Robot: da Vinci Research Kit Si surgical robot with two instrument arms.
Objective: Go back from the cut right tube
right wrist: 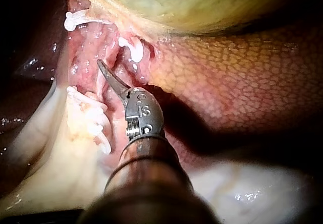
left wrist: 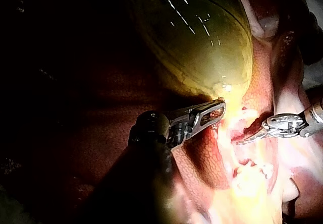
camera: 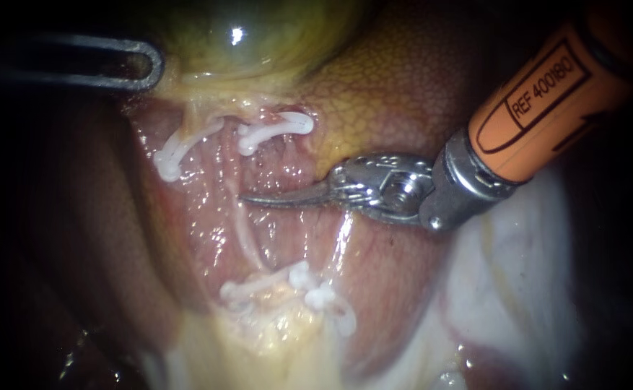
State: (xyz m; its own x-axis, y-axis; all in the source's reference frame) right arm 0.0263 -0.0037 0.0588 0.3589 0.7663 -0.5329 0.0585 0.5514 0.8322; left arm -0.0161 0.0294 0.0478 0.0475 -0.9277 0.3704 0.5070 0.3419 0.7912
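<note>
My right instrument (camera: 247, 198) comes in on an orange shaft from the upper right. Its curved blades lie together, shut and holding nothing, over the pink bed between the clips. The right tube is cut: one stump carries a white clip (camera: 276, 128) above the blades, the other a clip (camera: 320, 296) below them. Left of the blades, a thin left tube (camera: 244, 231) runs whole between its upper clip (camera: 175, 153) and lower clip (camera: 247, 289). My left instrument (camera: 154, 66) is shut on the gallbladder (camera: 237, 36) at its lower edge. The right wrist view has the blades (right wrist: 101, 65) beside a clip (right wrist: 133, 50).
Mottled liver (camera: 395, 94) lies behind the right instrument's wrist. Pale white tissue (camera: 518, 289) fills the lower right. Yellow fatty tissue (camera: 273, 332) sits under the lower clips. In the left wrist view the right instrument (left wrist: 245, 139) points across at the left instrument (left wrist: 217, 108).
</note>
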